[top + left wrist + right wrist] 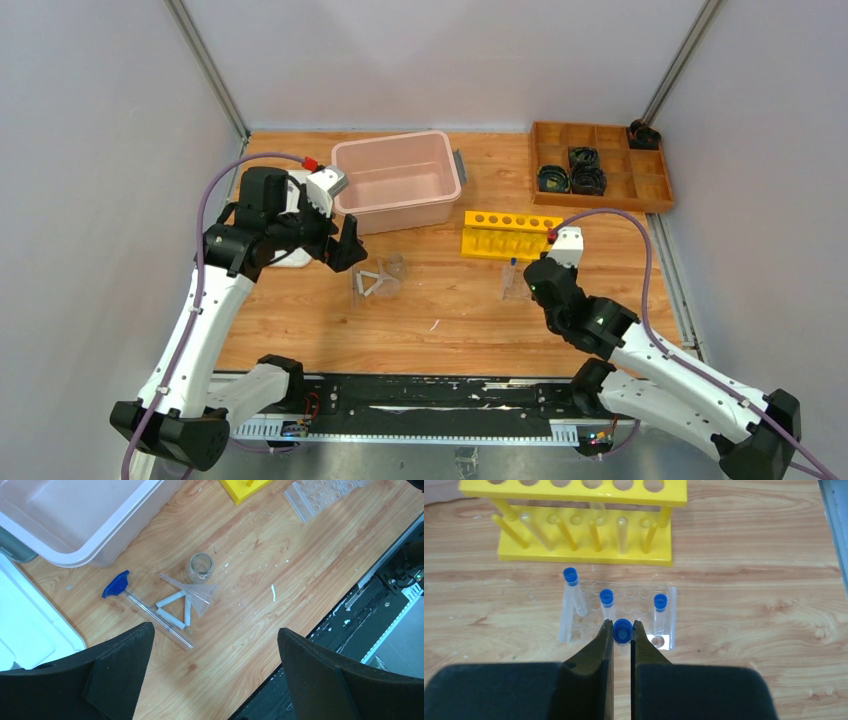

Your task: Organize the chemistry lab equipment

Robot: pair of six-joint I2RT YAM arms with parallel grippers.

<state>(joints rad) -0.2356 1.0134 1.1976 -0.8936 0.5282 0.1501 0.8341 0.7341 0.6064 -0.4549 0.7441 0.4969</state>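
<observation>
Where the right wrist view looks down its own fingers, the right pincer (pixel 622 626) is clamped on the cap of a blue-capped tube (pixel 622 633) at the near edge of the clear rack (pixel 640 596); the fingers hide the tube's foot, so whether it sits in a hole cannot be told; three more capped tubes (pixel 606 597) stand in that rack, the left one leaning; just beyond, on the desk (pixel 749 630), stands the yellow rack (pixel 584 555) with two clear tubes (pixel 622 532) upside down on its pegs and one in a hole, a detail too small to make out from above.

The left wrist view best shows what lies under the left pincer (pixel 215 628), whose fingers gape wide above the wood and hold nothing: a funnel (pixel 192 592) on its side, partly over three short white sticks (pixel 170 599) laid in a triangle; a thin rod (pixel 155 617) with a blue end beside them; a small clear beaker (pixel 200 567) upright just behind the funnel.

The top view takes in the far things: the pink tub (pixel 405 212) behind the left pincer; at the back right, the wooden tray (pixel 650 187) with black rings (pixel 586 180) in its compartments and one more at its far right corner.
</observation>
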